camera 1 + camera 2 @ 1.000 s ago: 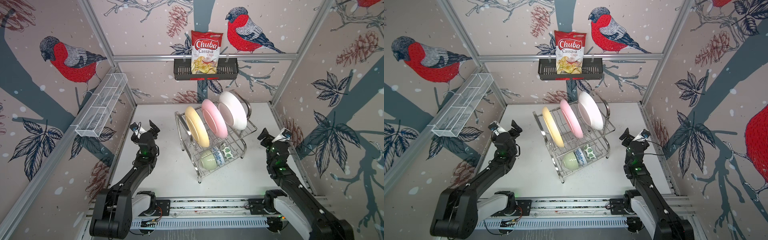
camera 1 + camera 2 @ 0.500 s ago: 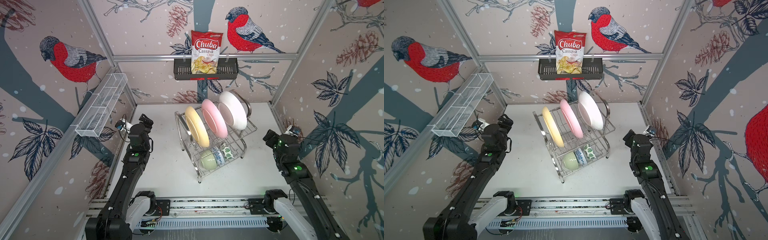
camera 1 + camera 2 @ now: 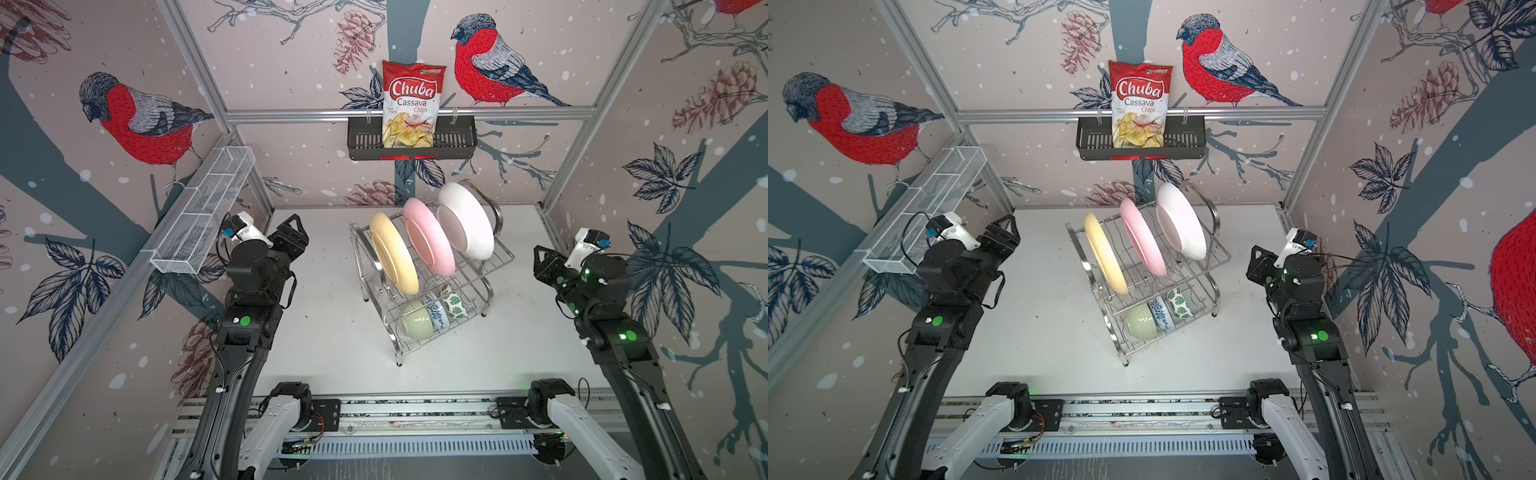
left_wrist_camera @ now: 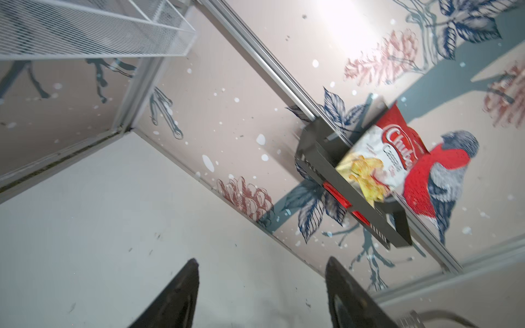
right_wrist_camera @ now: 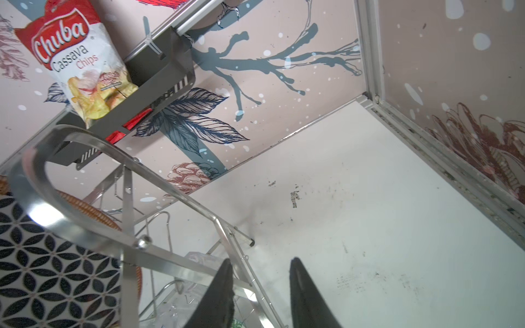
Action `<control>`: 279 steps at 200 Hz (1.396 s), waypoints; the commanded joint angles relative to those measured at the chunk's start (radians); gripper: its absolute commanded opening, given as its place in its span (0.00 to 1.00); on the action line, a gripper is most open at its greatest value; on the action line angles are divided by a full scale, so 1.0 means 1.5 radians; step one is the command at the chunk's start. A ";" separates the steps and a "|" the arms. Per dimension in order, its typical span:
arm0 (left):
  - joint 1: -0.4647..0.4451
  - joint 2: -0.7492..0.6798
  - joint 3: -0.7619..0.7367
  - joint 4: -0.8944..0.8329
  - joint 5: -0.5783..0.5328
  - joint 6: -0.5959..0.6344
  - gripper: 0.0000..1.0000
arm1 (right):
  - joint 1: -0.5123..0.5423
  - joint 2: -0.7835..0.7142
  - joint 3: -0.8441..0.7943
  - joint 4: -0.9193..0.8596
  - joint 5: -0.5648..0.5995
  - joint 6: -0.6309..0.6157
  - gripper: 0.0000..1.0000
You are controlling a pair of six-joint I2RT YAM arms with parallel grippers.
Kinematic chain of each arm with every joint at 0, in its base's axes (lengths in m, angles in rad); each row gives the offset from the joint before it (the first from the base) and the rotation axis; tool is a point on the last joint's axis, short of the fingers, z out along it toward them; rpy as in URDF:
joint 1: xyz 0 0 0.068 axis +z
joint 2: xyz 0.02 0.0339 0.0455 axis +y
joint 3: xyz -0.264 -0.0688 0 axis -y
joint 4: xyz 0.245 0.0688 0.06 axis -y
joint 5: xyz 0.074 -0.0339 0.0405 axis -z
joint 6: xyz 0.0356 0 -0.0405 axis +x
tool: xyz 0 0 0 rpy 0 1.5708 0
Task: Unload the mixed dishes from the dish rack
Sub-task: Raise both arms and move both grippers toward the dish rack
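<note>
**A:** How do your hands stand?

**B:** My left gripper [image 4: 262, 259] has its fingers wide apart and holds nothing. My right gripper [image 5: 261, 259] has a narrower gap, also with nothing in it.

**A:** And the dishes?

**B:** The dish rack [image 3: 500, 255] stands between my two hands, apart from both. The cream-yellow plate [image 3: 395, 253], pink plate [image 3: 428, 239] and white plate [image 3: 465, 220] stand on edge in its upper tier, the yellow one nearest my left hand. Below them sit the pale green bowl [image 3: 415, 324], blue-white bowl [image 3: 436, 313] and leaf-print bowl [image 3: 455, 303].
</note>
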 commanded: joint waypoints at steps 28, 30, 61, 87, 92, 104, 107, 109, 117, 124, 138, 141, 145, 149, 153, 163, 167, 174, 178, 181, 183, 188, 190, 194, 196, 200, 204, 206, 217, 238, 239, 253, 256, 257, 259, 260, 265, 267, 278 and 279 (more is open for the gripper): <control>-0.038 -0.022 0.024 -0.079 0.067 -0.041 0.67 | 0.011 0.032 0.100 -0.064 -0.091 -0.044 0.31; -0.038 -0.023 0.023 -0.081 0.071 -0.043 0.67 | 0.012 0.033 0.105 -0.066 -0.092 -0.045 0.31; -0.040 -0.033 0.028 -0.120 0.106 -0.072 0.66 | 0.037 0.081 0.188 -0.110 -0.105 -0.079 0.31; -0.047 -0.052 0.027 -0.137 0.123 -0.094 0.66 | 0.060 0.121 0.248 -0.153 -0.100 -0.111 0.31; -0.049 -0.052 0.031 -0.147 0.123 -0.093 0.67 | 0.064 0.126 0.256 -0.158 -0.102 -0.117 0.31; -0.056 -0.054 0.039 -0.170 0.123 -0.095 0.67 | 0.076 0.133 0.264 -0.161 -0.111 -0.128 0.31; -0.058 -0.054 0.038 -0.173 0.123 -0.095 0.68 | 0.079 0.135 0.264 -0.161 -0.111 -0.130 0.31; -0.060 -0.055 0.038 -0.175 0.123 -0.095 0.68 | 0.080 0.135 0.264 -0.160 -0.111 -0.130 0.31; -0.070 -0.055 0.036 -0.179 0.122 -0.097 0.68 | 0.088 0.137 0.262 -0.157 -0.110 -0.132 0.31; -0.085 -0.053 0.036 -0.182 0.116 -0.099 0.68 | 0.094 0.137 0.256 -0.149 -0.111 -0.136 0.31; -0.135 -0.043 0.039 -0.191 0.085 -0.100 0.68 | 0.108 0.137 0.241 -0.130 -0.111 -0.133 0.31; -0.149 -0.040 0.041 -0.194 0.076 -0.100 0.68 | 0.110 0.137 0.237 -0.125 -0.114 -0.132 0.31; -0.170 -0.036 0.046 -0.199 0.061 -0.100 0.68 | 0.115 0.136 0.232 -0.119 -0.117 -0.132 0.31; -0.192 -0.032 0.049 -0.202 0.045 -0.101 0.68 | 0.120 0.136 0.228 -0.112 -0.118 -0.130 0.31; -0.215 -0.029 0.052 -0.204 0.030 -0.103 0.69 | 0.124 0.135 0.223 -0.105 -0.118 -0.127 0.31; -0.275 -0.022 0.061 -0.209 -0.023 -0.108 0.69 | 0.136 0.132 0.210 -0.090 -0.116 -0.125 0.31; -0.306 -0.020 0.065 -0.213 -0.047 -0.112 0.69 | 0.140 0.131 0.208 -0.084 -0.115 -0.124 0.31; -0.351 -0.018 0.069 -0.220 -0.091 -0.118 0.69 | 0.146 0.130 0.203 -0.078 -0.108 -0.122 0.31; -0.376 -0.017 0.072 -0.223 -0.115 -0.120 0.70 | 0.149 0.129 0.200 -0.074 -0.105 -0.121 0.31; -0.392 -0.016 0.075 -0.225 -0.132 -0.122 0.70 | 0.151 0.128 0.200 -0.071 -0.103 -0.121 0.31; -0.404 -0.015 0.076 -0.227 -0.142 -0.122 0.70 | 0.153 0.128 0.199 -0.069 -0.102 -0.122 0.31; -0.431 -0.011 0.081 -0.232 -0.166 -0.128 0.70 | 0.156 0.127 0.198 -0.065 -0.101 -0.122 0.31; -0.440 -0.010 0.082 -0.233 -0.175 -0.129 0.71 | 0.157 0.127 0.197 -0.064 -0.101 -0.123 0.31; -0.457 -0.007 0.083 -0.235 -0.188 -0.133 0.71 | 0.159 0.127 0.198 -0.063 -0.099 -0.123 0.31; -0.466 -0.006 0.084 -0.236 -0.192 -0.136 0.71 | 0.160 0.127 0.198 -0.062 -0.098 -0.124 0.31; -0.481 -0.001 0.085 -0.237 -0.201 -0.139 0.71 | 0.161 0.127 0.199 -0.060 -0.097 -0.125 0.31; -0.494 0.002 0.086 -0.239 -0.208 -0.145 0.71 | 0.162 0.127 0.199 -0.058 -0.097 -0.126 0.31; -0.500 0.004 0.085 -0.241 -0.212 -0.149 0.71 | 0.163 0.127 0.199 -0.057 -0.097 -0.125 0.31; -0.522 0.012 0.085 -0.248 -0.222 -0.162 0.71 | 0.165 0.128 0.198 -0.053 -0.095 -0.127 0.31; -0.548 0.005 0.085 -0.263 -0.249 -0.176 0.71 | 0.167 0.125 0.183 -0.038 -0.089 -0.129 0.30; -0.548 0.004 0.085 -0.264 -0.251 -0.177 0.71 | 0.167 0.125 0.182 -0.037 -0.090 -0.129 0.30; -0.553 -0.014 0.079 -0.268 -0.264 -0.188 0.72 | 0.168 0.121 0.167 -0.022 -0.086 -0.129 0.30; -0.553 -0.017 0.078 -0.269 -0.266 -0.190 0.72 | 0.167 0.121 0.166 -0.019 -0.086 -0.129 0.30; -0.553 -0.018 0.078 -0.269 -0.267 -0.190 0.72 | 0.167 0.121 0.165 -0.019 -0.086 -0.129 0.30; -0.553 -0.021 0.077 -0.270 -0.269 -0.192 0.72 | 0.167 0.121 0.164 -0.018 -0.086 -0.128 0.30; -0.553 -0.022 0.077 -0.270 -0.269 -0.193 0.72 | 0.167 0.121 0.163 -0.017 -0.086 -0.128 0.30; -0.553 -0.027 0.076 -0.276 -0.273 -0.198 0.72 | 0.168 0.122 0.163 -0.014 -0.086 -0.128 0.30; -0.553 -0.029 0.076 -0.278 -0.275 -0.199 0.72 | 0.167 0.123 0.163 -0.013 -0.086 -0.129 0.30; -0.553 -0.036 0.079 -0.291 -0.282 -0.206 0.72 | 0.167 0.128 0.166 -0.007 -0.094 -0.129 0.29; -0.553 -0.037 0.079 -0.293 -0.284 -0.206 0.72 | 0.167 0.128 0.166 -0.006 -0.094 -0.129 0.29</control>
